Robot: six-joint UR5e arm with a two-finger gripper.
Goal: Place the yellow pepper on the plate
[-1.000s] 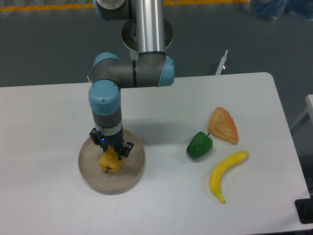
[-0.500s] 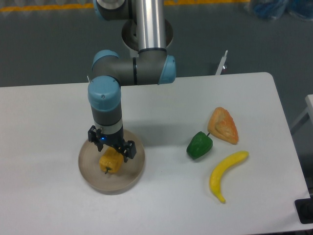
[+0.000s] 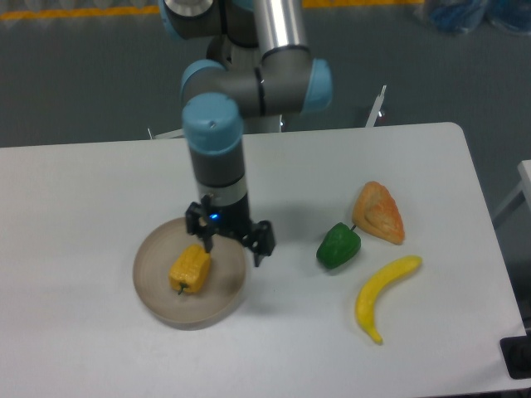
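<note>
White table [image 3: 99, 182]: yellow pepper [image 3: 190, 270] now lies alone on plate [image 3: 149, 286]; gripper [image 3: 231, 240] has let go, jaws apart, shifted right vs earlier.

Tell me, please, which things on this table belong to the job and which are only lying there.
Belong to the job:
- yellow pepper, lying on the plate
- plate
- pincer, open, beside the pepper

Only lying there:
- green pepper
- banana
- orange wedge
</note>
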